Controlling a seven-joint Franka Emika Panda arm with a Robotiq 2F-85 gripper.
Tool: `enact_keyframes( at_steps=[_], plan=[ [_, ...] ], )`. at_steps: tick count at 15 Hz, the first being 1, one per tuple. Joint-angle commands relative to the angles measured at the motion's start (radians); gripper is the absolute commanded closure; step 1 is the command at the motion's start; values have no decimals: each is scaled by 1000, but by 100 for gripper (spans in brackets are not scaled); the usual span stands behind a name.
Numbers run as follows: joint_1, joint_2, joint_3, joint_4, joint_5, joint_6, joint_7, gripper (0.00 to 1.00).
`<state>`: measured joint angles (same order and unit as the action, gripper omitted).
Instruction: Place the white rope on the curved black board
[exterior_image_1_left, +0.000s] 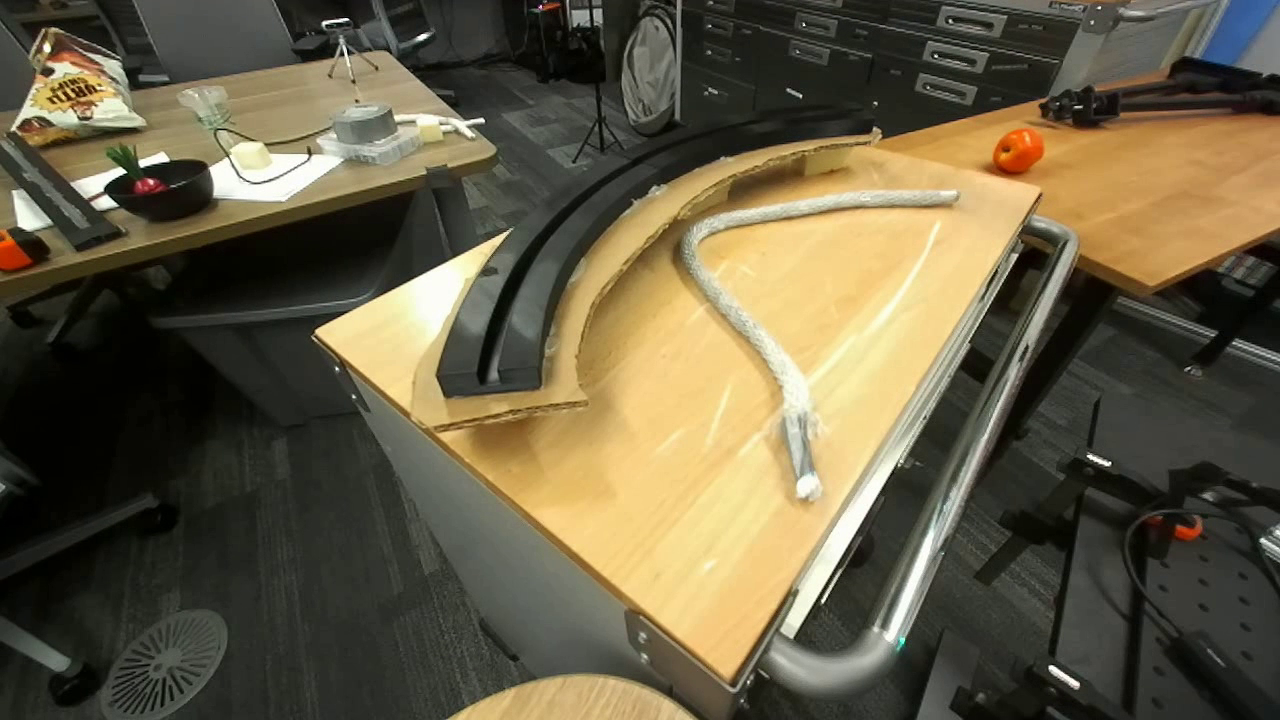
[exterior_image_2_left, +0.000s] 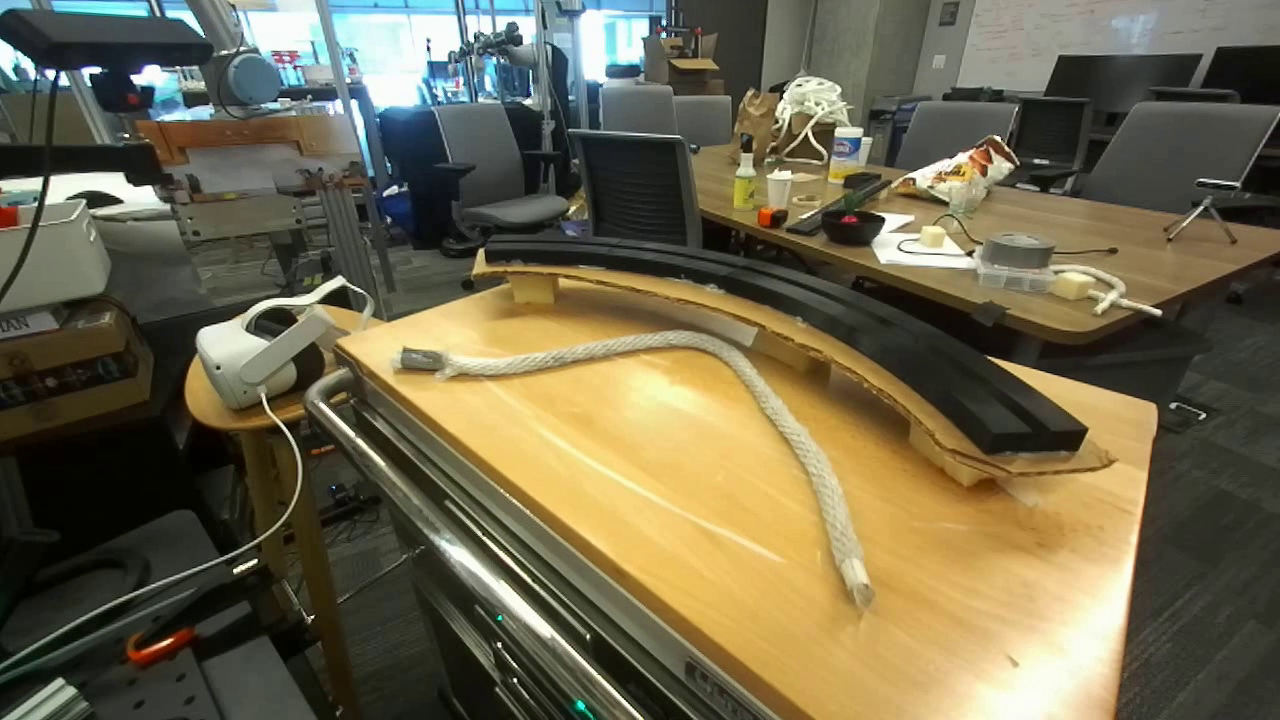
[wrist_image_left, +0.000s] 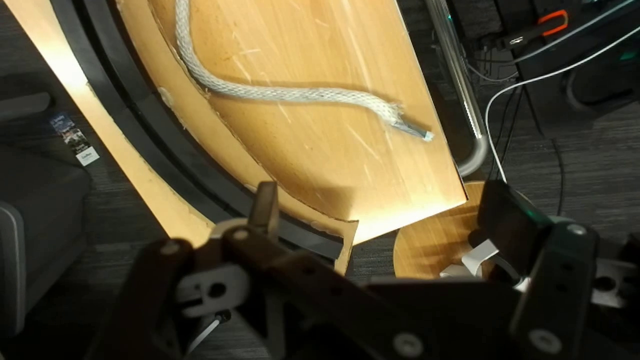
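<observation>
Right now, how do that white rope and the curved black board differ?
The white rope is pale and braided; the curved black board is dark and grooved lengthwise. The rope lies on the wooden top; the board sits raised on cardboard. Both are long and curving.

White rope (wrist_image_left: 300, 94) cropped at wrist view's top, black board (wrist_image_left: 165, 135) partly behind jaws

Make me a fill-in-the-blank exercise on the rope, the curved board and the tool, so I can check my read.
The white rope lies beside the curved board, on the ____ rather than outer side of its arc.
The curved board is coloured ____.
The brown sheet beneath it is made of corrugated ____.
In the wrist view, the tool holds nothing and its jaws are not shut but ____.
Missing words: inner; black; cardboard; open.
</observation>
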<state>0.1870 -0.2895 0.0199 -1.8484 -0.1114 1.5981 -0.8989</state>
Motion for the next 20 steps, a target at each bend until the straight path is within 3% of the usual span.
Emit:
enact_keyframes(
  at_steps=[1, 3, 6, 7, 20],
  plan=[
    [-14, 2, 12, 4, 3, -3, -3, 0],
    [2, 7, 8, -29, -23, 7, -155, 0],
    [-6, -13, -17, -159, -8, 154, -332, 0],
    [-15, 8, 10, -86, -4, 66, -231, 0],
    [-19, 15, 13, -100, -4, 77, -238, 0]
  ],
)
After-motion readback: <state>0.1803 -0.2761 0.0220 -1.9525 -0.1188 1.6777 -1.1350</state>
